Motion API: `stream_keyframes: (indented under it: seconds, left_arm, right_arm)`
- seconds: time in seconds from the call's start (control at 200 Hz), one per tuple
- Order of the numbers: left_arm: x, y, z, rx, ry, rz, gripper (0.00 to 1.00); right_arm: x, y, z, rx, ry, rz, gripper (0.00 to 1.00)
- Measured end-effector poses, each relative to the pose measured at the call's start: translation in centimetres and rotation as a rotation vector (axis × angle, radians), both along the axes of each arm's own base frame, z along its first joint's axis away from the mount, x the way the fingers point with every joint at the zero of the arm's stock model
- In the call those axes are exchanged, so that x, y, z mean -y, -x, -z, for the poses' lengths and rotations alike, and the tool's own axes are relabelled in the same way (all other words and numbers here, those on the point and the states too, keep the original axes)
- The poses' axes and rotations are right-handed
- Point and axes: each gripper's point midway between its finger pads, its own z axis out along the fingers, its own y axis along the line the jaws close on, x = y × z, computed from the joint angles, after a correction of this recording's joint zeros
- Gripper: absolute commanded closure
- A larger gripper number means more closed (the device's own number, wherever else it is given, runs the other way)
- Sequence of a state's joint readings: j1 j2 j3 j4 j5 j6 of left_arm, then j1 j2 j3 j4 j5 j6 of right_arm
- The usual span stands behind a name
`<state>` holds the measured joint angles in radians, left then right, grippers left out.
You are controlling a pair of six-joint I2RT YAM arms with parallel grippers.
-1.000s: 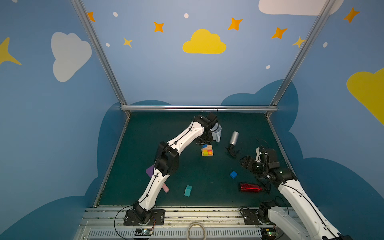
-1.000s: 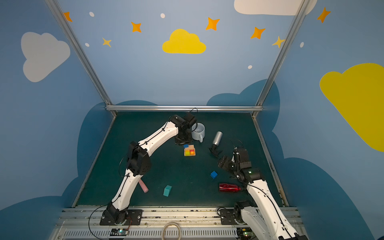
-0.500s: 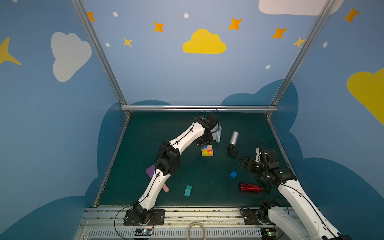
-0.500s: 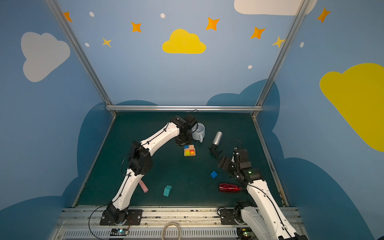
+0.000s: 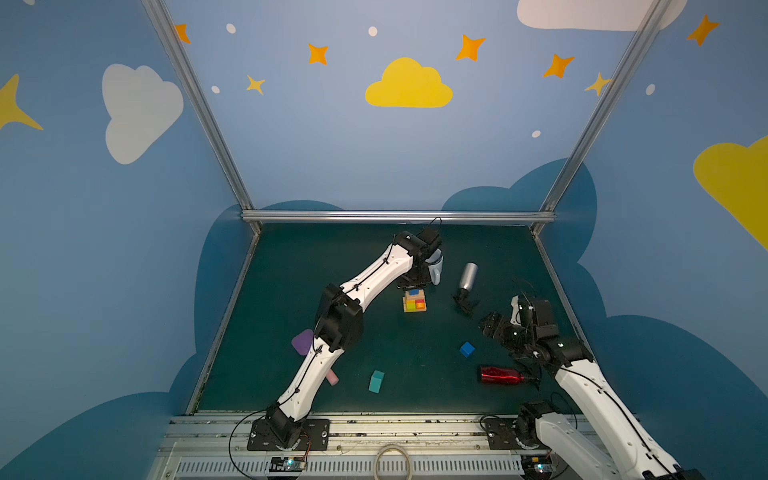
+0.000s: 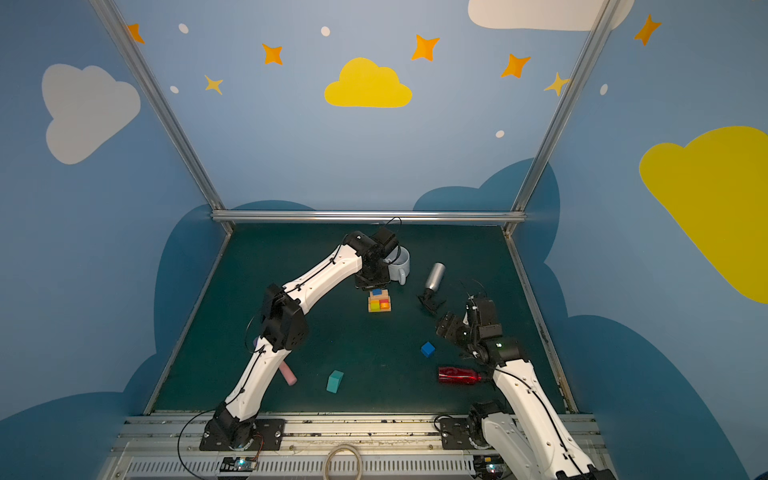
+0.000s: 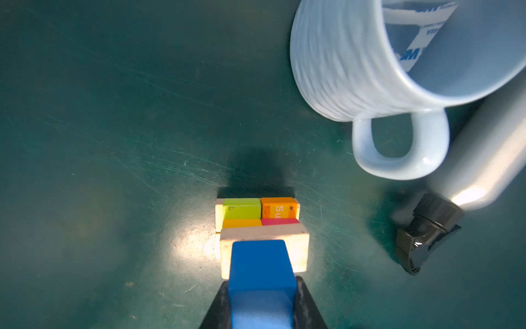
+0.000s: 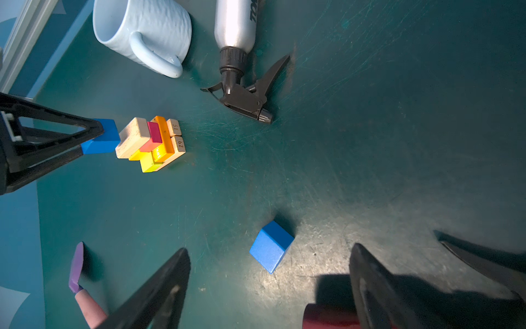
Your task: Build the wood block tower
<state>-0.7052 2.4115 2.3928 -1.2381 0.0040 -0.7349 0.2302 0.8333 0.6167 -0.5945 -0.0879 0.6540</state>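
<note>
Top view: left gripper (image 5: 413, 286) sits right over the tower (image 5: 414, 302), mid-table. Mug (image 5: 436, 270) & spray bottle (image 5: 468, 276) are just beside it, so a wide swing could clip them; right gripper (image 5: 492, 326) is parked well apart.

Left wrist: fingers (image 7: 307, 310) clamped on a blue cube (image 7: 260, 265) at the top tan bar (image 7: 264, 245). Off-centre drop = topple, I'd say.

Right wrist: jaws wide apart, empty, w/ the spare blue cube (image 8: 271, 249) lying below on the mat (image 8: 398, 142).
</note>
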Motion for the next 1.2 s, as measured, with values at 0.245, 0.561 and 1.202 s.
stream_keyframes:
  seconds: [0.245, 0.561, 1.202]
  left_arm:
    - [-0.51, 0.1, 0.22, 0.001, -0.032, -0.004, 0.88]
    - [-0.79, 0.04, 0.31, 0.005, -0.047, -0.007, 0.87]
    - [-0.8, 0.07, 0.85, -0.004, -0.054, -0.006, 0.77]
  right_arm:
    - [0.0, 0.03, 0.1, -0.002, 0.0, 0.0, 0.14]
    - [-0.03, -0.07, 0.24, -0.004, 0.0, 0.0, 0.14]
    - [-0.06, -0.09, 0.56, -0.011, 0.0, -0.001, 0.14]
